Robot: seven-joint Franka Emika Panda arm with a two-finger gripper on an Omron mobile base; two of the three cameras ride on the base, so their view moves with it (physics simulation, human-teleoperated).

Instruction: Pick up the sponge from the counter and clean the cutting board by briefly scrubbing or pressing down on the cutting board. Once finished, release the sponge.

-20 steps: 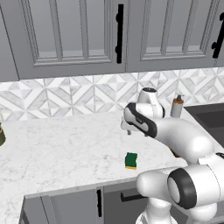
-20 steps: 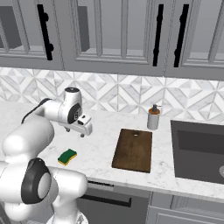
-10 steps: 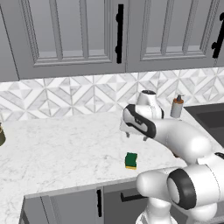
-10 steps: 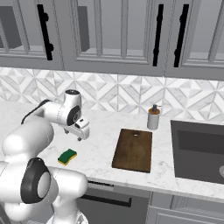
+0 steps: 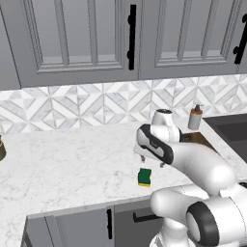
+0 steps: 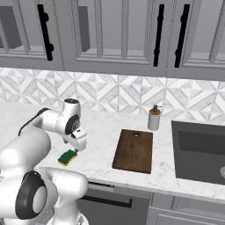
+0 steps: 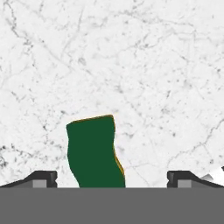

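Marble-look counter point(image 5: 62, 164) runs wide and bare on the left, and near its front edge lies the sponge point(image 5: 144, 177), a small block with a dark green scouring layer on top and a yellow layer beneath, lying flat. Just above it hangs the gripper point(image 6: 77, 147), pointed down, close over the sponge but not touching it as far as the base views tell. In the hand view the sponge point(image 7: 95, 152) sits between the two dark fingertips point(image 7: 43, 178), nearer the left one, and the jaws stand wide apart with nothing in them. Judging by its look, the sponge should be light and soft, yielding under a squeeze, with a rough top that grips well; a hold across its shorter sides, low enough to catch the yellow layer, seems the safest, after shifting a little to centre it. Further right lies the dark brown cutting board point(image 6: 134, 150), well apart from the sponge, then a soap dispenser point(image 6: 154, 118) by the backsplash and the dark sink point(image 6: 200, 151).
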